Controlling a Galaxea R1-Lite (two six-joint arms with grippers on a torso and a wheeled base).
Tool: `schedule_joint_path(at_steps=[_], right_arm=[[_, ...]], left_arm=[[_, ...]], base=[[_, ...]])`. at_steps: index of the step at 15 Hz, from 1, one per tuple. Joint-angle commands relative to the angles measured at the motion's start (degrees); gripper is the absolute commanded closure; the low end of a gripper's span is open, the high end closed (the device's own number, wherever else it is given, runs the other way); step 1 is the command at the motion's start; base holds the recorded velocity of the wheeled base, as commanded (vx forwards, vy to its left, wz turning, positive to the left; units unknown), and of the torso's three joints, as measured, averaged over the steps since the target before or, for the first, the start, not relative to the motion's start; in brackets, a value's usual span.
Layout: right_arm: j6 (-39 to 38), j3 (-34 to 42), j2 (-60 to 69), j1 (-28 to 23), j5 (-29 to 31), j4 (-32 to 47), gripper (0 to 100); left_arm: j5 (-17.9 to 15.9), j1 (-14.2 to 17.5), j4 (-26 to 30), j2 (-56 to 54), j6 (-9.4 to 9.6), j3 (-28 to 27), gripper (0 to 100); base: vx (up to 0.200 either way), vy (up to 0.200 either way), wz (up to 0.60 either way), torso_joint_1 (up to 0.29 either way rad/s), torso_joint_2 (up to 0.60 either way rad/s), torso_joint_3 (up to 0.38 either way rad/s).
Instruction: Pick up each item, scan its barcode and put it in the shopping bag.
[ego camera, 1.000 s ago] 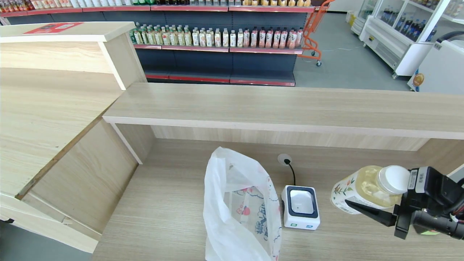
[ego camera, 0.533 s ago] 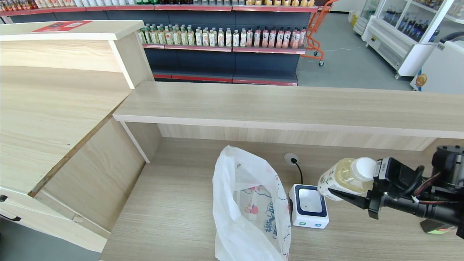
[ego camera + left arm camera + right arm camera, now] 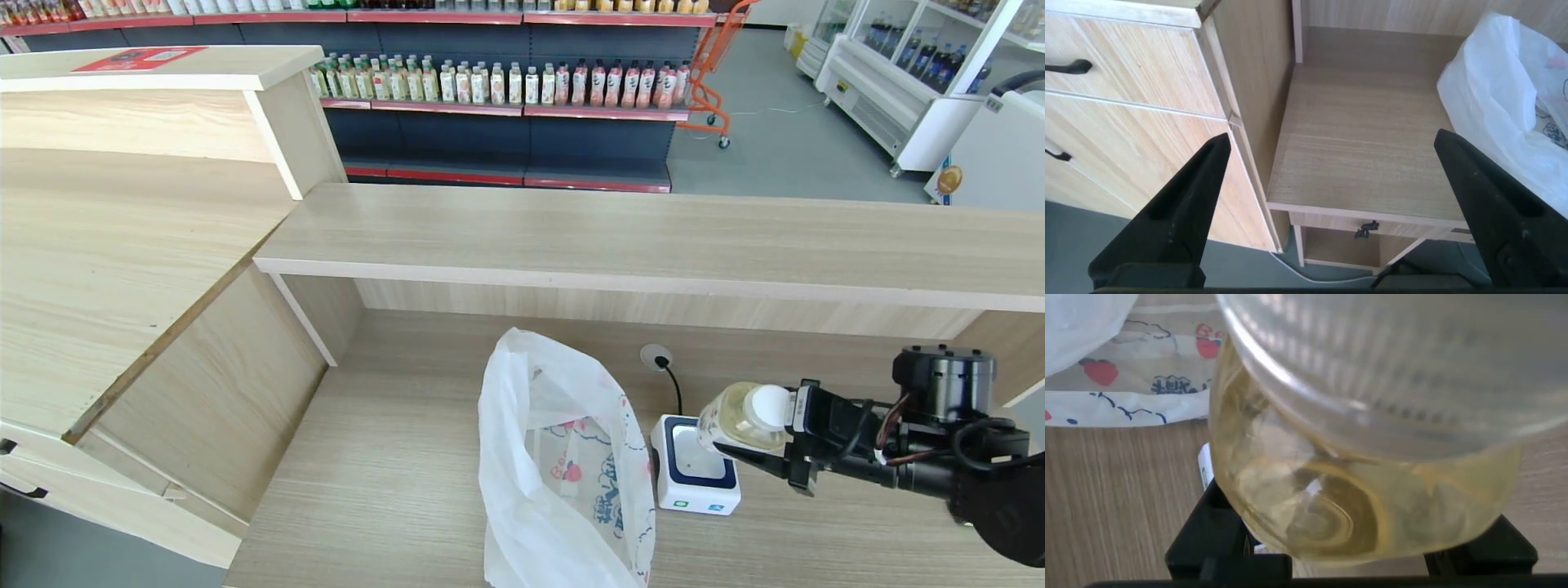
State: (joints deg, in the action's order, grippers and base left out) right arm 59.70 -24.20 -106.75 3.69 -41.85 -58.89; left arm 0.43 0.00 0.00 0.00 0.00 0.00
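My right gripper (image 3: 755, 437) is shut on a clear bottle of yellow liquid (image 3: 739, 415) with a white cap, held on its side right over the white barcode scanner (image 3: 694, 478). The same bottle (image 3: 1372, 449) looms close in the right wrist view, with a sliver of the white scanner (image 3: 1217, 531) at its left edge. The white shopping bag (image 3: 559, 465) with a red and blue print stands open just left of the scanner; its edge (image 3: 1511, 82) also lies beyond my left gripper (image 3: 1331, 212), which hangs open off the counter's left end, holding nothing.
The lower wooden counter (image 3: 392, 482) carries the bag and scanner, whose black cable (image 3: 673, 384) runs to a hole at the back. A raised counter ledge (image 3: 637, 237) runs behind. Cabinet drawers (image 3: 1118, 122) stand to the left. Store shelves and fridges are far behind.
My right arm has carried the bottle leftward and down, from beside the scanner to directly over it. The head camera shifted slightly at first.
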Motion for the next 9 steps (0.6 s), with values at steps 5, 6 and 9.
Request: schedule_joint_path(at_steps=[5,6,9], right_arm=[[2.4,-6.7,-7.8,1.7,-1.0,-0.1,100],[3.7,-8.1,-8.6,1.7,-1.3,0.0,100],[4.7,-9.9,-10.3,1.8,-1.7,0.0,100]], left_arm=[[0.0,0.0,0.0,0.1,0.0,0.0,0],[0.0,0.0,0.0,0.1,0.0,0.0,0],[0.0,0.0,0.0,0.1,0.0,0.0,0]], base=[[0.0,0.0,0.0,0.0,0.0,0.0],[0.0,0.0,0.0,0.0,0.0,0.0],[0.0,0.0,0.0,0.0,0.0,0.0]])
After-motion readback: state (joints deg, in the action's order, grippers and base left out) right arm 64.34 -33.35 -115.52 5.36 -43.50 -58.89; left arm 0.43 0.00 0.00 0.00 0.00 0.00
